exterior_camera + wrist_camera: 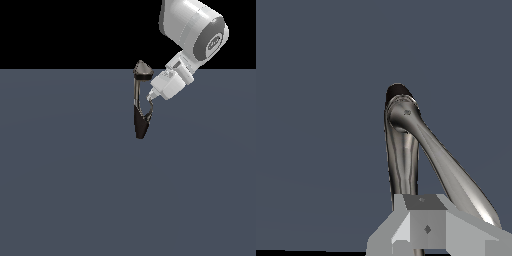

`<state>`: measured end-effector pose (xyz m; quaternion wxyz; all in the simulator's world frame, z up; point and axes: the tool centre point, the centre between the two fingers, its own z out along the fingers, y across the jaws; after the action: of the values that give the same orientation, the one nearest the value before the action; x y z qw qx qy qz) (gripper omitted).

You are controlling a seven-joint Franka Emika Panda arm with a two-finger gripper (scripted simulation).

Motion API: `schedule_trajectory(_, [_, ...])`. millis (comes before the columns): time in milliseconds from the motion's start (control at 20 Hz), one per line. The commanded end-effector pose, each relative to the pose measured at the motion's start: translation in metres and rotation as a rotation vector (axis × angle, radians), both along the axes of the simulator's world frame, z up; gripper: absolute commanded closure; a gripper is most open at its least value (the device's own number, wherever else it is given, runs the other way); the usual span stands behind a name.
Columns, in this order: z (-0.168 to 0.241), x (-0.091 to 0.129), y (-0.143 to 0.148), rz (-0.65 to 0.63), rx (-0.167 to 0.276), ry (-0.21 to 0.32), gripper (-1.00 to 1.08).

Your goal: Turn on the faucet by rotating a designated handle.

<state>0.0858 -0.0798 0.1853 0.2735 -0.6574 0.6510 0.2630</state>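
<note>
The faucet (138,95) stands as a thin dark metallic stem with a pale grey cone cap and a black pointed base. The handle (149,113) is a short curved prong branching off near that base, on the exterior view's right. My gripper (150,97) comes down from the upper right, and its tip rests against the top of the handle. Up close in the wrist view, the faucet (404,113) shows its black end and two silvery limbs. One limb, which looks like the handle (403,170), runs down to my gripper (426,230). The fingers form one grey block with no gap.
A flat blue-grey floor (60,190) spreads around the faucet, with black background beyond it. The white arm's wrist and hand (172,82) hang above and to the exterior view's right of the faucet.
</note>
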Motion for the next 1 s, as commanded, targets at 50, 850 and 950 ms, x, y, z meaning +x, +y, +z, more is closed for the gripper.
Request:
schedule_trajectory(50, [-0.004,-0.013,-0.003,0.002,0.003,0.008,1.08])
schedule_trajectory(850, [-0.020,-0.049,-0.020,0.012,0.006,-0.001,1.08])
schedule_trajectory(950, [-0.031,-0.055,-0.031,0.011,0.006,0.004,1.08])
